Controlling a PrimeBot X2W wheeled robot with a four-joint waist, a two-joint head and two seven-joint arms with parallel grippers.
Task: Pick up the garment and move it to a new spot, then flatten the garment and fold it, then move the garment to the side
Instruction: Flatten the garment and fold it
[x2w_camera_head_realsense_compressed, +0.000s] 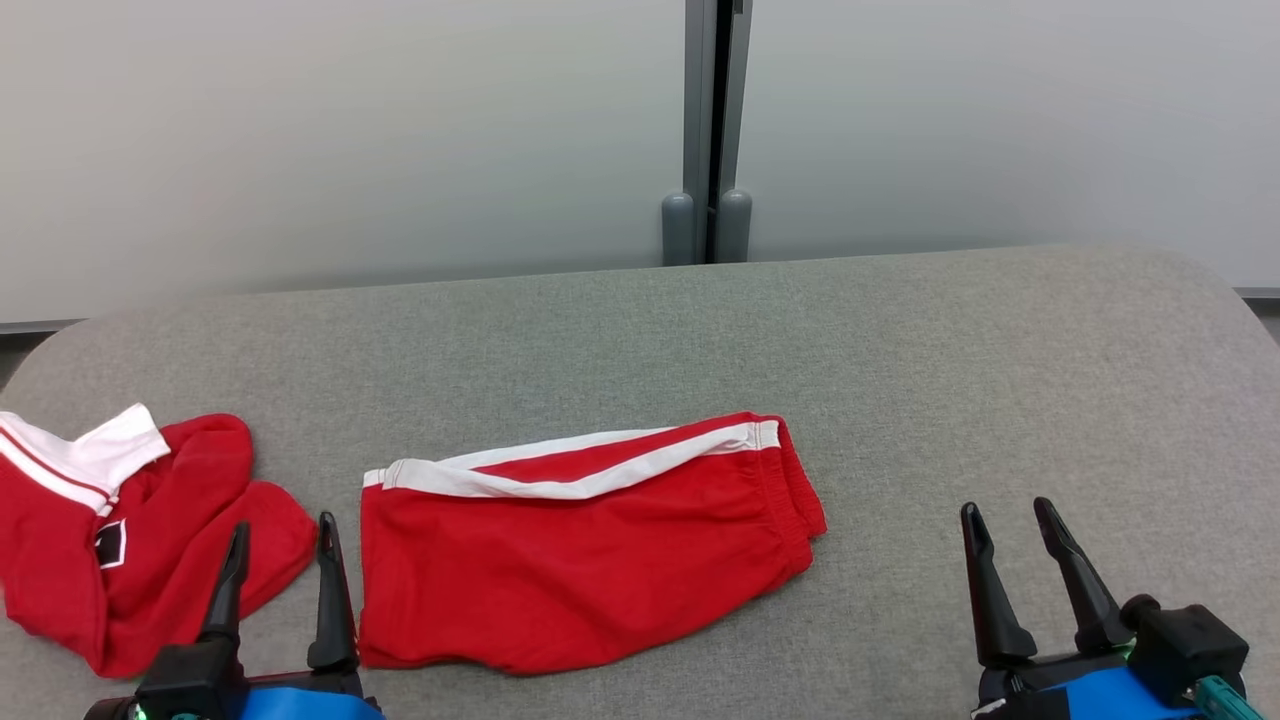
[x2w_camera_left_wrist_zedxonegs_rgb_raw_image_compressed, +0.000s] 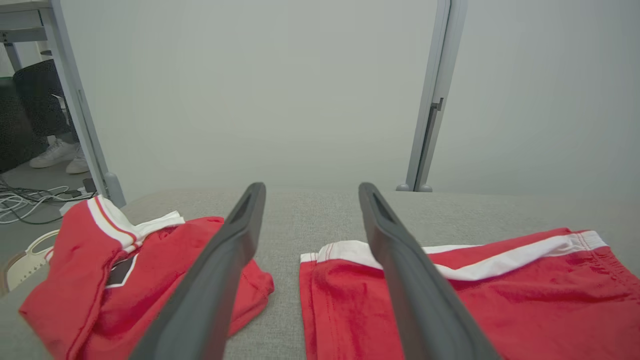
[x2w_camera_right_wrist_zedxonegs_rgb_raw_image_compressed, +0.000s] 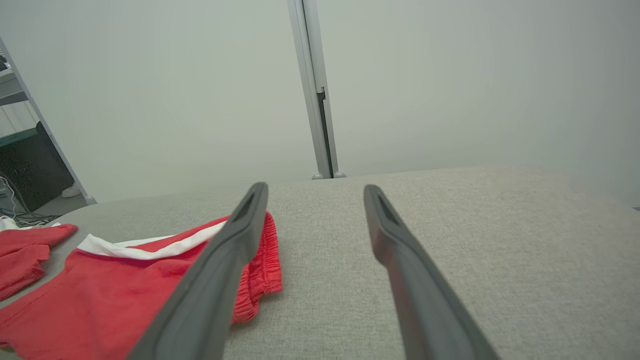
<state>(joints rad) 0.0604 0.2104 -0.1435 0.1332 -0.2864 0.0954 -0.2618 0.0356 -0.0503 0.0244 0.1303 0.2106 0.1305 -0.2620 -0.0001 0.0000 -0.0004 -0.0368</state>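
Left gripper is sitting nearest, at the bottom of the head view, fingers spread wide and holding nothing, tips hanging over the gap between two red garments. Right gripper is likewise gaping empty, poised above bare cloth well right of the work. Both seem to be parked low and clear so the head camera is getting an open look at the layout. Just beyond the left fingers, red shorts are lying flat at the middle of the table, white side stripe running along the far edge, waistband bunching at the right end. They are looking doubled over, one leg on the other, so the fold is probably done and the shift to the side is what is remaining. To the left, apart from the shorts, a red shirt with white collar is slumping in a loose heap near the table's edge. Farther back, a pale partition is closing off the scene, its grey post standing at centre. Past the panel, in the left wrist view, a person's white shoes are resting on the floor.
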